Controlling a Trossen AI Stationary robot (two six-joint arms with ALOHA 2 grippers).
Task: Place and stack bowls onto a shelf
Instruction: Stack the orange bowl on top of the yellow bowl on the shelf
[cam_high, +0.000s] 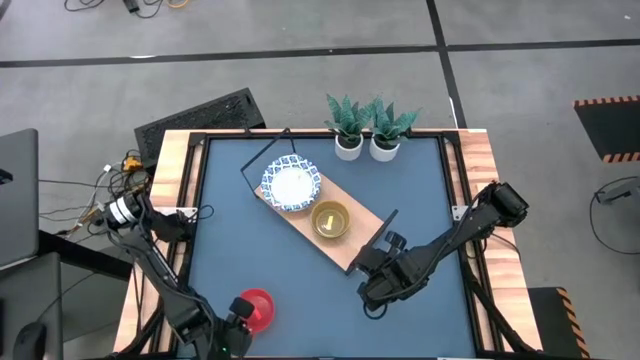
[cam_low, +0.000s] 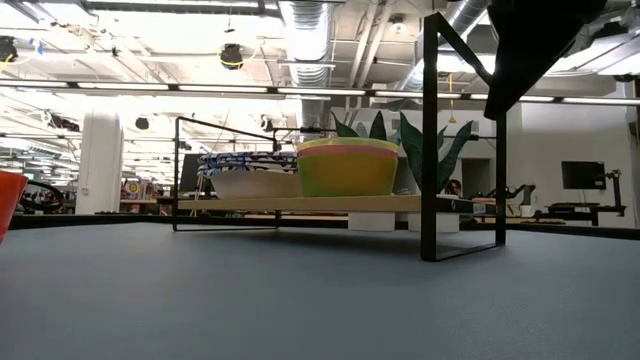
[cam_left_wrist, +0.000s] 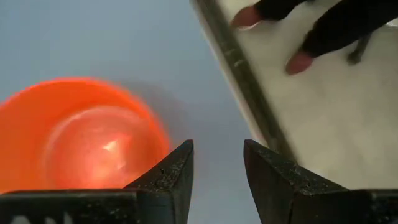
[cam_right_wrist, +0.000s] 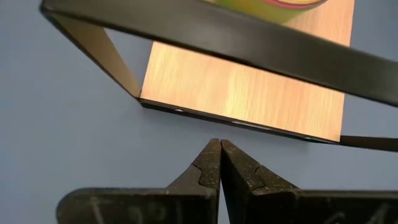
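Observation:
The light-wood shelf (cam_high: 362, 238) lies slantwise across the table on black wire frames. A stack of white bowls with blue rims (cam_high: 292, 185) rests on its far-left part. A stack of plastic bowls, yellow on top (cam_high: 330, 220), rests near its middle; the low view (cam_low: 347, 165) shows green and purple below. A red bowl (cam_high: 257, 308) sits upright on the tabletop near the front edge. My left gripper (cam_left_wrist: 217, 155) is open just beside the red bowl's rim (cam_left_wrist: 81, 143); no touch shows. My right gripper (cam_right_wrist: 219, 149) is shut and empty, low at the shelf's near-right end (cam_right_wrist: 242, 93).
Two small white pots with green plants (cam_high: 366, 145) stand at the table's far edge behind the shelf. The shelf's black end frame (cam_right_wrist: 205, 31) crosses just in front of my right gripper. The table's front edge (cam_left_wrist: 239, 74) runs close by my left gripper.

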